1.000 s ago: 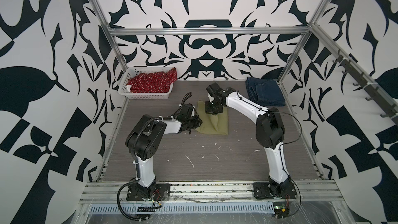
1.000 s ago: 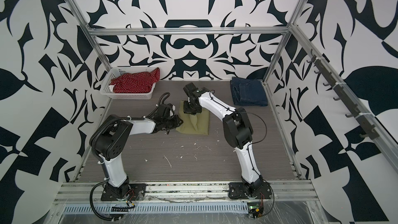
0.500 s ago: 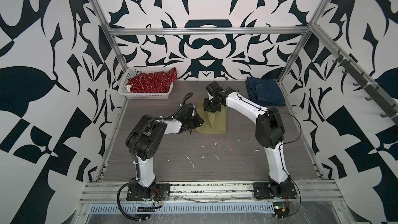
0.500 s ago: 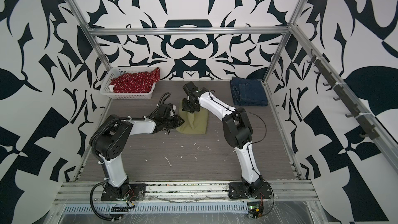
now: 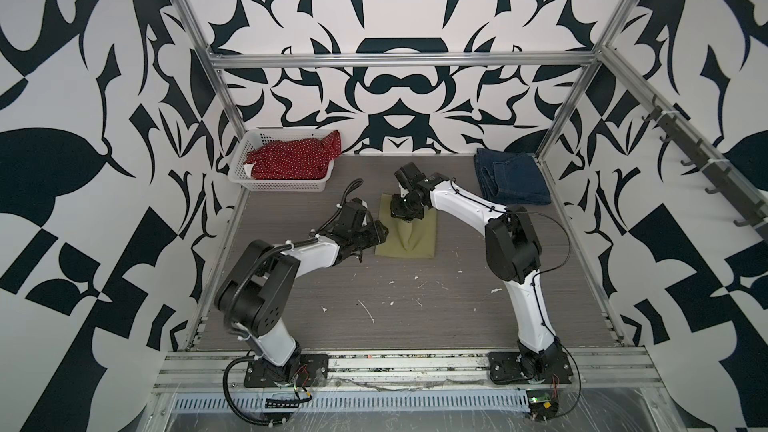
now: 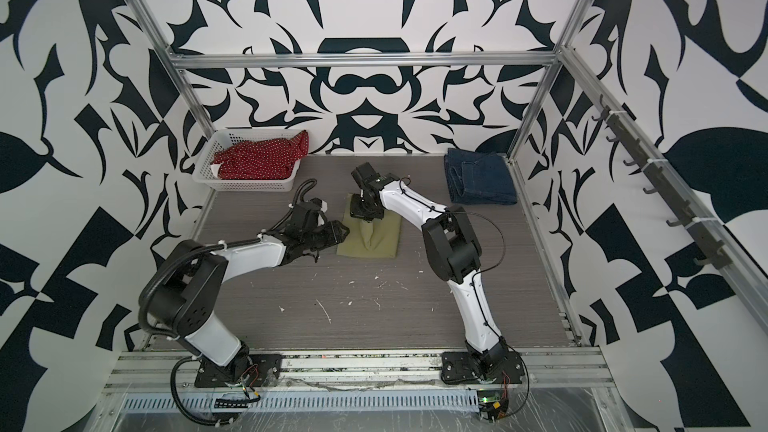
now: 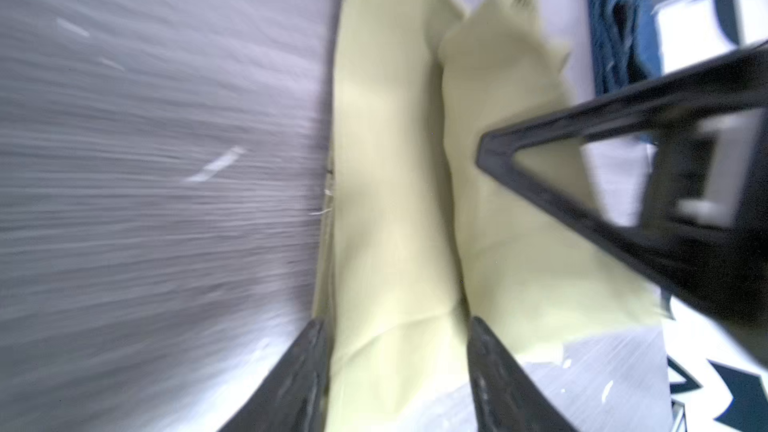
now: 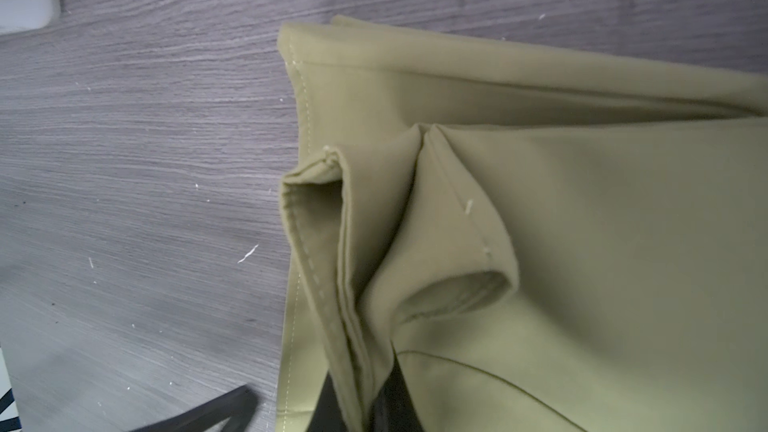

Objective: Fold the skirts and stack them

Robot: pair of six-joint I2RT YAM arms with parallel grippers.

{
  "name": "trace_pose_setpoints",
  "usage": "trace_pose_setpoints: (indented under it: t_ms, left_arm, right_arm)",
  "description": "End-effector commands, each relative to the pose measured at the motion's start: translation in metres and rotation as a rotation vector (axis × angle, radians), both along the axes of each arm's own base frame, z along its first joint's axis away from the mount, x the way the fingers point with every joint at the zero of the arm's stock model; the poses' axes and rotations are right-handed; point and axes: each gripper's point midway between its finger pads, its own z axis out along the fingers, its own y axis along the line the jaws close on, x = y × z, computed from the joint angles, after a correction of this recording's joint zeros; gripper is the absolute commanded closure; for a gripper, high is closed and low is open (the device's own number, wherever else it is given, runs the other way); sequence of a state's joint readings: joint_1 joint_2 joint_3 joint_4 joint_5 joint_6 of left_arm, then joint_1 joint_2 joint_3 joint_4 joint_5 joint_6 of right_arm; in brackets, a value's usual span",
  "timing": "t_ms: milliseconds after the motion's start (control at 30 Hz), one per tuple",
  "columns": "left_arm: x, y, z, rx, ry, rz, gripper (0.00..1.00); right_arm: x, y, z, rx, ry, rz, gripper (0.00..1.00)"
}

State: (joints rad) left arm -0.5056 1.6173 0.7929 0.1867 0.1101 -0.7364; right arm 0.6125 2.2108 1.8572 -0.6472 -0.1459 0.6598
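Left tool jaws go from nearly closed to clearly parted over the last second. In the left wrist view its fingers now stand apart, with the olive-green skirt showing flat between them, so it reads as a release of that left edge. That view is motion-blurred, so any leftover contact is hard to call. The arm's elbow swings out and back in both top views, while the tool stays near that edge.

Right tool hasn't shifted: narrow, pinching a raised fold near the far edge of the olive-green skirt. The right wrist view shows the hem layers bunching into its jaws.

Olive-green skirt lies mid-bench as a roughly rectangular packet, with a ridge running down the middle. Denim skirt sits folded at the far right corner of the bench, well apart. Red polka-dot skirt is heaped unfolded in the white basket at far left.

Judgement: the fold on the olive piece is about finished. The ridge needs flattening or the packet may spring open when the right tool lets go. Stacking onto the denim and the whole red skirt remain.
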Motion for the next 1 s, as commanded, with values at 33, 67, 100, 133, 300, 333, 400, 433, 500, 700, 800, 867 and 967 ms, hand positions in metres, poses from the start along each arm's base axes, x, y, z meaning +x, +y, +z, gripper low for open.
trace_pose_setpoints:
  t_ms: [33, 67, 100, 133, 300, 333, 400, 433, 500, 700, 800, 867, 967]
  left_arm:
    - [-0.003, 0.041, -0.002, 0.048, -0.007, 0.119, 0.41]
    - [-0.004, 0.046, -0.001, 0.054, -0.015, 0.131, 0.4]
    - [-0.005, 0.049, -0.001, 0.059, -0.02, 0.136, 0.4]
    - [-0.004, 0.051, 0.0, 0.064, -0.026, 0.138, 0.4]
    - [-0.002, 0.051, 0.001, 0.08, -0.026, 0.131, 0.4]
    - [0.0, 0.05, 0.003, 0.079, -0.03, 0.13, 0.4]
    - [0.002, 0.049, 0.009, 0.075, -0.043, 0.127, 0.41]
    - [0.004, 0.047, 0.014, 0.069, -0.055, 0.121, 0.41]
    - [0.009, 0.04, 0.028, 0.06, -0.081, 0.089, 0.43]
    - [0.02, -0.007, 0.067, -0.029, -0.143, -0.06, 0.55]
    - [0.02, -0.038, 0.073, -0.056, -0.152, -0.163, 0.65]
    - [0.017, -0.056, 0.061, -0.075, -0.132, -0.235, 0.73]
    - [0.009, -0.065, 0.033, -0.114, -0.069, -0.264, 0.81]
  right_arm:
    - [0.001, 0.014, 0.022, 0.074, -0.032, 0.018, 0.78]
    - [0.0, 0.017, 0.024, 0.09, -0.033, 0.023, 0.6]
    - [0.0, 0.019, 0.026, 0.105, -0.035, 0.028, 0.59]
    - [-0.001, 0.024, 0.03, 0.134, -0.04, 0.038, 0.55]
    - [-0.007, 0.048, 0.056, 0.299, -0.037, 0.077, 0.54]
    - [-0.01, 0.054, 0.063, 0.344, -0.03, 0.095, 0.54]
    - [-0.014, 0.057, 0.079, 0.394, -0.048, 0.116, 0.55]
    - [-0.016, 0.058, 0.09, 0.418, -0.068, 0.126, 0.55]
    - [-0.019, 0.054, 0.11, 0.463, -0.112, 0.141, 0.56]
    - [-0.019, -0.005, 0.112, 0.486, -0.188, 0.038, 0.86]
    - [-0.03, -0.037, 0.09, 0.465, -0.163, -0.006, 1.0]
    - [-0.043, -0.052, 0.073, 0.434, -0.14, -0.015, 1.0]
    - [-0.064, -0.068, 0.049, 0.393, -0.087, -0.021, 1.0]
